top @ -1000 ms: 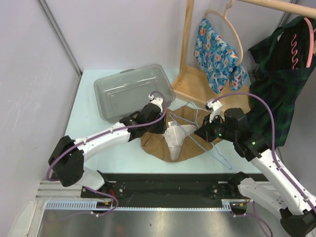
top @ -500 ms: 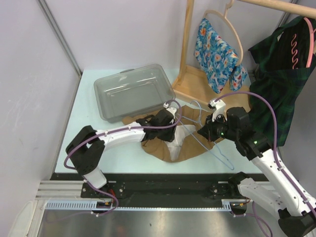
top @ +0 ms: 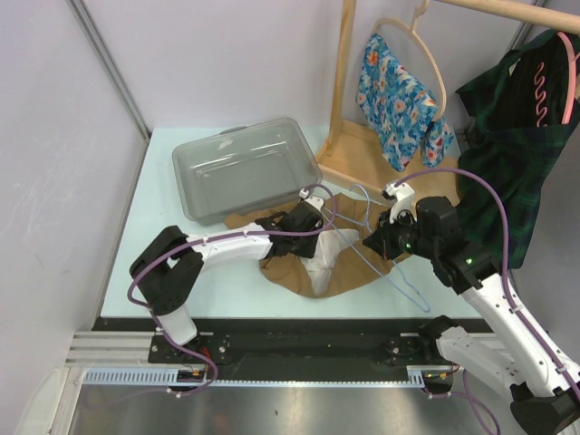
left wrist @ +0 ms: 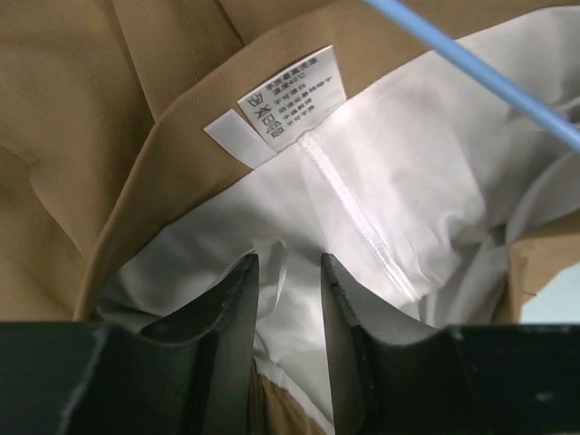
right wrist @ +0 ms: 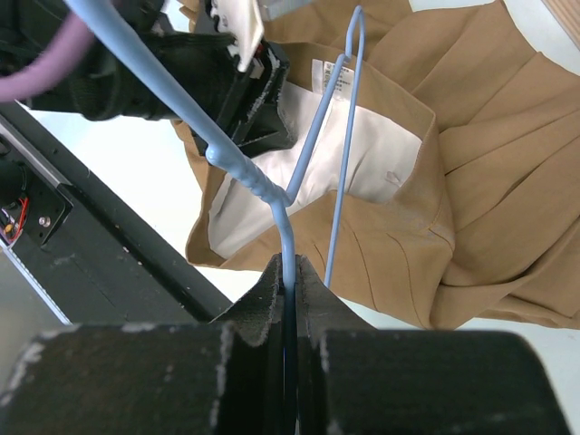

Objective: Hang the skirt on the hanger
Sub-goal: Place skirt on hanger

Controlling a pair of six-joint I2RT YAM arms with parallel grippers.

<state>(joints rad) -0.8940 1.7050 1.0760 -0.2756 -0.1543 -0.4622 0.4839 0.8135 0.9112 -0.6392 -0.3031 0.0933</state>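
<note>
Left gripper [left wrist: 288, 267] now sits over skirt [left wrist: 91, 136] lining, jaws apart but narrowing, right gripper [right wrist: 288, 272] clamps hanger [right wrist: 237, 170]: waistband pinch likely next.

A: What does the right gripper [right wrist: 288, 272] have?

B: Its 2 fingers are pinched tight on the blue wire hanger [right wrist: 181, 100], close to the twisted neck.

A: And beneath?

B: The tan skirt [right wrist: 480, 181] lies rumpled on the table [right wrist: 145, 181], its white lining [right wrist: 381, 154] and 1 label [right wrist: 333, 77] showing. The left arm [right wrist: 181, 72] is at its upper-left edge.
</note>
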